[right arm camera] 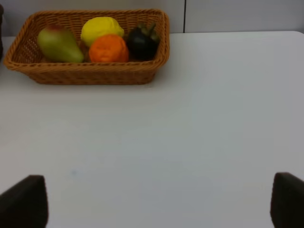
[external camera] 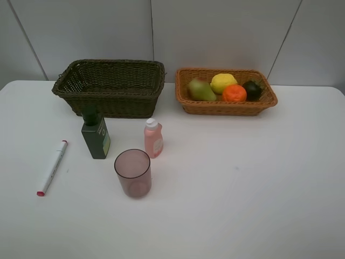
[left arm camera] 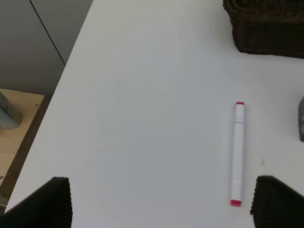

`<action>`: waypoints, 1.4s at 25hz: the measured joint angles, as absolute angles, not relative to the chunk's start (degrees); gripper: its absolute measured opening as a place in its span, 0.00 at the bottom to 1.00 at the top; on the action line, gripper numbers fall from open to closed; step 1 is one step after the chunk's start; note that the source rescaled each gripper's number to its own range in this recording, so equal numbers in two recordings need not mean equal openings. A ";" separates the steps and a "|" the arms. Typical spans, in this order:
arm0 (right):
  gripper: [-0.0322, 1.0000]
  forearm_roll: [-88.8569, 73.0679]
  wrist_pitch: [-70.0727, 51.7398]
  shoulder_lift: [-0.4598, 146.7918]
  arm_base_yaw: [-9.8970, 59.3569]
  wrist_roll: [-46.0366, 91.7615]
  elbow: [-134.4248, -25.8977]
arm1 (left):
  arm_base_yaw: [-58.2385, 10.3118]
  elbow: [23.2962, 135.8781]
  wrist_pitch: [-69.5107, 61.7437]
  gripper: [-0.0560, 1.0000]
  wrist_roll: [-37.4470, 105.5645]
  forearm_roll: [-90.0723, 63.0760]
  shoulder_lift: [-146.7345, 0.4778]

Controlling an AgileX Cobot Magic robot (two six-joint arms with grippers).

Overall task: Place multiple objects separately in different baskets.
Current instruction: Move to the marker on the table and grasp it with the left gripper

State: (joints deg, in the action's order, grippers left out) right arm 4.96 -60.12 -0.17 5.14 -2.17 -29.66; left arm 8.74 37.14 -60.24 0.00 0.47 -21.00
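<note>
The light tan basket (external camera: 226,108) at the back right holds the pear (external camera: 200,89), lemon (external camera: 222,82), orange (external camera: 234,93) and mangosteen (external camera: 252,89). To its left the dark basket (external camera: 110,63) looks empty. In front of it stand the dark green bottle (external camera: 96,135), small pink bottle (external camera: 153,138) and pink cup (external camera: 132,172). The marker (external camera: 52,167) lies at the left. No arm shows in the high view. My left gripper (left arm camera: 164,204) is open above the table, with the marker (left arm camera: 237,152) near one fingertip. My right gripper (right arm camera: 156,202) is open, well short of the tan basket (right arm camera: 85,73).
The white table (external camera: 242,178) runs to a grey panelled wall behind the baskets. Past the table's left edge, the left wrist view shows a wooden surface (left arm camera: 19,128) lower down. A corner of the dark basket (left arm camera: 266,28) lies beyond the marker.
</note>
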 joint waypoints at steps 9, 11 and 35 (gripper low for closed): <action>1.00 4.96 -60.12 -0.17 5.14 -2.17 -29.66 | 8.74 45.27 -56.28 1.00 0.00 -1.40 -48.37; 1.00 4.96 -60.12 -0.17 5.14 -2.17 -29.66 | 8.74 45.27 -54.94 1.00 0.33 -2.97 -53.47; 1.00 4.96 -60.12 -0.17 5.14 -2.17 -29.66 | -1.37 45.27 -34.90 1.00 7.97 -11.09 -89.03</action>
